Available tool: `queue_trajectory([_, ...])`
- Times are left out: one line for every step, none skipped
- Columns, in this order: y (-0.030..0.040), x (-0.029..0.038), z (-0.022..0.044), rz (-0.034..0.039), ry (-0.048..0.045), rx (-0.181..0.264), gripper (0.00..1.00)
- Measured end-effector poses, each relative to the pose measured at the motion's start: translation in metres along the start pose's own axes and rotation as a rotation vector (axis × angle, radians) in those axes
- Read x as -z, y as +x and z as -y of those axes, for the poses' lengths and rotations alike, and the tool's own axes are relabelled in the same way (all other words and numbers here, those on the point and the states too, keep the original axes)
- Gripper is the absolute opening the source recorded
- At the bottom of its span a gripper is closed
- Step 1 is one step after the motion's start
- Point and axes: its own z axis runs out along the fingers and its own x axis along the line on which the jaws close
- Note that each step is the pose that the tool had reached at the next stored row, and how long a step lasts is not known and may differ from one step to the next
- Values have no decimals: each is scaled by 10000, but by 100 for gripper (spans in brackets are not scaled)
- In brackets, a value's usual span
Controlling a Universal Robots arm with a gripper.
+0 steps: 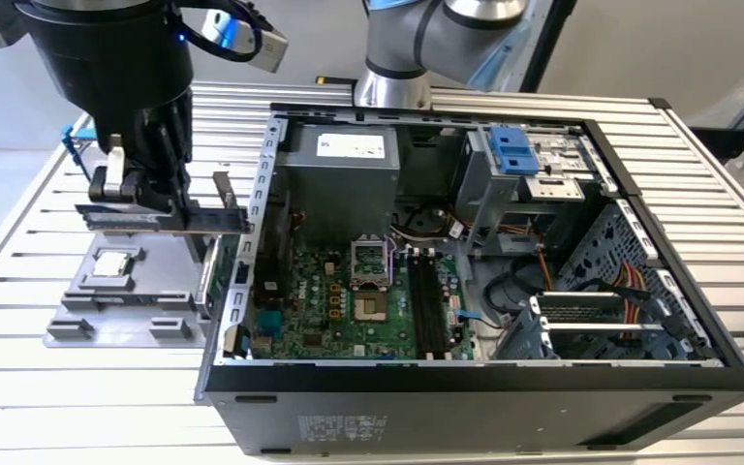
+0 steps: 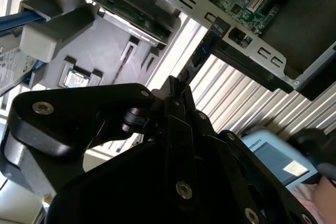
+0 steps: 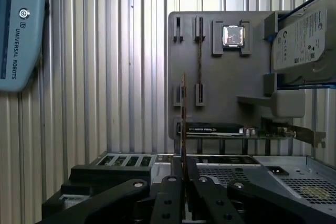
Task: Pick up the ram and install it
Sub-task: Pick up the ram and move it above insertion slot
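Claw (image 3: 184,167) clamped on ram (image 3: 183,114), stick jutting beyond tips.

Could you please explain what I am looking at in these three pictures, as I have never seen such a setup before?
This is one robot arm with a gripper, working over a metal table. The exterior view comes from a camera off the arm. Both wrist views come from cameras that ride on the arm and look past the gripper's fingers. On the table stands an open computer case with its motherboard showing. Beside it, on the exterior view's left, lies a grey tray holding a square silver CPU chip. The first wrist view also shows a hard drive at the tray. The gripper is shut on the ram, a thin circuit-board stick, held above the tray close to the case's wall.
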Motion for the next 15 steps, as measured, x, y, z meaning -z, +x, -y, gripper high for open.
queue_trajectory([0,1,10,0,-1,0,0])
queue_trajectory([0,1,21,0,0,0,0])
queue_trajectory([0,1,31,0,0,0,0])
queue_trajectory([-1,1,41,0,0,1,0])
queue_trajectory([-1,2,51,0,0,1,0])
queue_trajectory([-1,2,62,0,0,0,0])
queue_trajectory([-1,2,72,0,0,1,0])
queue_trajectory([-1,3,81,-1,-1,1,0])
queue_trajectory([-2,3,90,0,0,1,0])
queue_trajectory([-1,4,100,0,0,1,0])
queue_trajectory([-2,4,109,0,0,1,0])
queue_trajectory([-2,4,118,-1,0,1,0])
queue_trajectory([-2,4,127,0,0,1,0])
queue_trajectory([-2,5,137,0,0,1,0])
queue_trajectory([-2,5,145,0,0,1,0])
